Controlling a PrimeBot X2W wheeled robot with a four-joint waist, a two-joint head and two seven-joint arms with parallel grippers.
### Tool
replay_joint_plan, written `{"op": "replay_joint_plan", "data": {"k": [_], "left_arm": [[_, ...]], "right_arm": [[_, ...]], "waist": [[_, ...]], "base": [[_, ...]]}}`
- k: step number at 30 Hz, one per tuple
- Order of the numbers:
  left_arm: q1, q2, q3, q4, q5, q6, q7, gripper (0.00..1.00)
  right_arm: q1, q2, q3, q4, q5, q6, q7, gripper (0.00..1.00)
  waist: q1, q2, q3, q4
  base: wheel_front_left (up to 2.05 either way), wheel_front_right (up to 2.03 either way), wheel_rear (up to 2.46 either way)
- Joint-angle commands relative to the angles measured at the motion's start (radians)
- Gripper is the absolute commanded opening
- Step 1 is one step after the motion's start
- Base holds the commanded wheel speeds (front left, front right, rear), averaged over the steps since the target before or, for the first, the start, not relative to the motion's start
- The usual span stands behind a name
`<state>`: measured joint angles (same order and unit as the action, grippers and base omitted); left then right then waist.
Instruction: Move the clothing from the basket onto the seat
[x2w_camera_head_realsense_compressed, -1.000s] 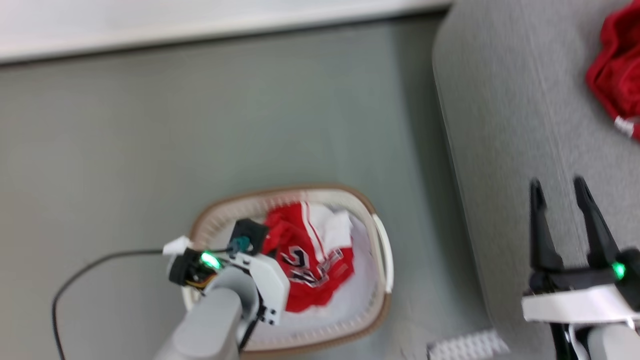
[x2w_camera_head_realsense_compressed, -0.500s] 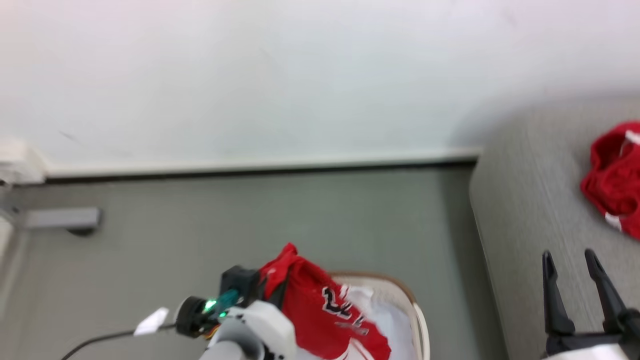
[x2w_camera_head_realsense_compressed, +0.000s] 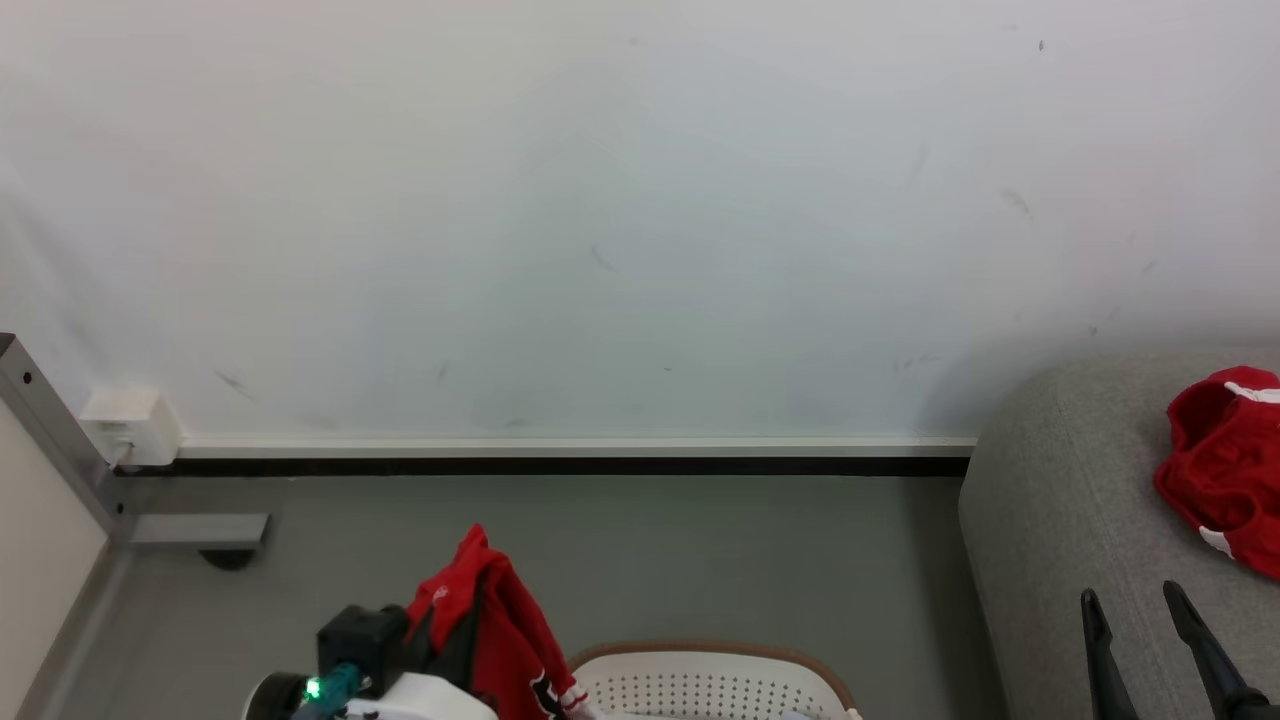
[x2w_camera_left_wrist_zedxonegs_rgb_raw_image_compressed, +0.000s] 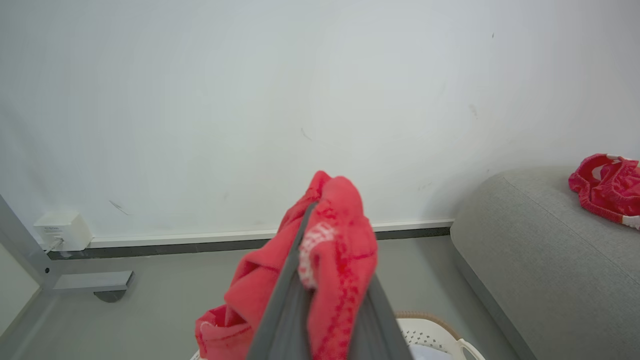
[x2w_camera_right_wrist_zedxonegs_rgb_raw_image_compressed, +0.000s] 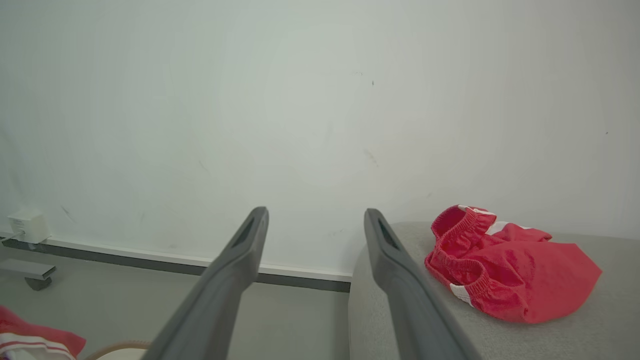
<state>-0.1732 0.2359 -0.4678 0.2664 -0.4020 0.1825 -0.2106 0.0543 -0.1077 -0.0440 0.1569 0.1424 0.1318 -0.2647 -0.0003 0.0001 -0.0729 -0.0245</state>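
Grey floor between basket and seat

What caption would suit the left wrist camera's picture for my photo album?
Left gripper shut on a red jersey, with basket below and red garment on the grey sofa.

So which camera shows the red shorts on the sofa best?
The right wrist view: the red shorts lie whole on the sofa, waistband and white trim clear. The head view cuts them off at its right edge; the left wrist view shows them small and far.
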Motion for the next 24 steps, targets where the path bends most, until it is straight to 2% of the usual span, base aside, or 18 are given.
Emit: {"op": "replay_joint_plan", "data": {"k": [1,6,10,15,18,24], "left_arm": [[0.026,0.021,0.009,-0.042,-0.011,0.012,0.012,0.0],[0.047,0.047,0.019,-0.117,-0.009,0.032,0.041,0.0],[0.047,0.062,0.019,-0.197,-0.003,0.046,0.072,0.0],[0.007,0.075,0.0,-0.287,0.007,0.037,0.124,0.0],[-0.027,0.06,-0.014,-0.326,-0.001,0.028,0.151,0.0],[-0.112,0.018,-0.065,-0.352,0.005,-0.001,0.194,0.0]], "right_arm": [[0.021,-0.012,-0.003,0.003,-0.015,-0.002,0.001,1.0],[0.034,-0.022,0.013,0.002,-0.027,-0.002,0.001,1.0],[0.026,-0.037,0.067,-0.011,-0.04,-0.002,0.001,1.0],[-0.027,-0.075,0.23,-0.024,-0.02,-0.002,0.001,1.0],[-0.083,-0.11,0.366,-0.025,-0.003,-0.002,0.002,1.0],[-0.23,-0.124,0.593,-0.005,0.053,-0.002,0.02,1.0]], "waist": [[0.0003,-0.0001,-0.01,-0.003],[0.0003,-0.0001,-0.012,-0.004],[0.0003,-0.0001,-0.006,-0.005],[0.0003,-0.0001,0.007,-0.005],[0.0003,-0.0001,0.012,0.0],[0.0003,-0.0001,0.019,0.007]], "base": [[0.0,0.0,0.0],[0.0,0.0,0.0],[0.0,0.0,0.0],[0.0,0.0,0.0],[0.0,0.0,0.0],[0.0,0.0,0.0]]}}
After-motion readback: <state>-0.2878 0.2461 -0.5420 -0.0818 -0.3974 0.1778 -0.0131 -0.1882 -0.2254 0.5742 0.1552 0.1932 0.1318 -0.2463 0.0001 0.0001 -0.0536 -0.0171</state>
